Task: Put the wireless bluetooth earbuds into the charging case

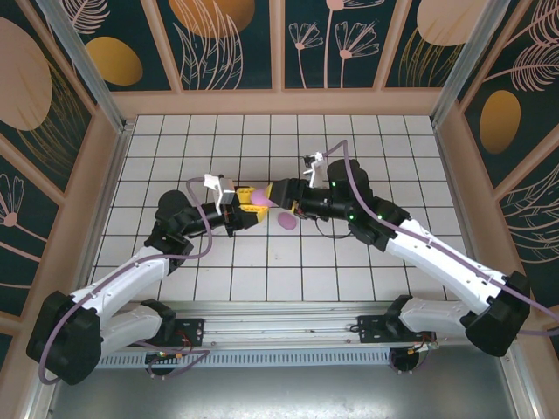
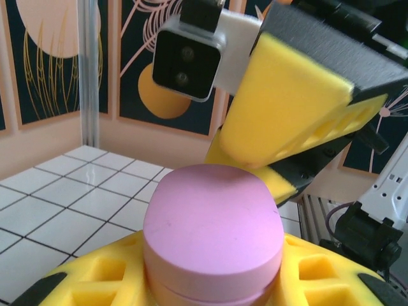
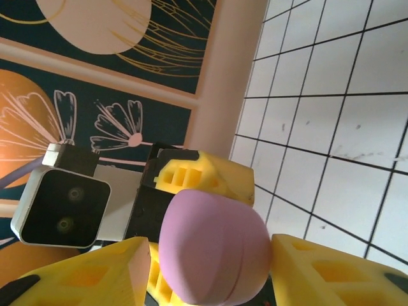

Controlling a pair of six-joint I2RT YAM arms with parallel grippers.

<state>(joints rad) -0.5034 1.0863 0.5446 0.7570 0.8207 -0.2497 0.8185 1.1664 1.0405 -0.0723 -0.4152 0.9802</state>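
Above the middle of the white-tiled surface [image 1: 218,140], the left tool [image 1: 251,202] clamps a closed pink-purple charging case [image 2: 213,223], holding it clear of the tiles. The right tool [image 1: 278,197] meets it head-on, jaws parted on either side of the case; whether they touch it cannot be told. A second pink-purple oval [image 1: 286,223] lies on the tiles just beside them.

A white tiled floor [image 1: 175,148] with dark grout lines lies in the middle. A pale wooden border [image 1: 279,103] runs around the floor, and above it stand dark teal wall panels [image 1: 227,39] (painted with orange discs and thin pink flowers). Metal posts [image 1: 83,65] rise at the floor's far corners. A metal rail [image 1: 279,316] lies along its near edge.
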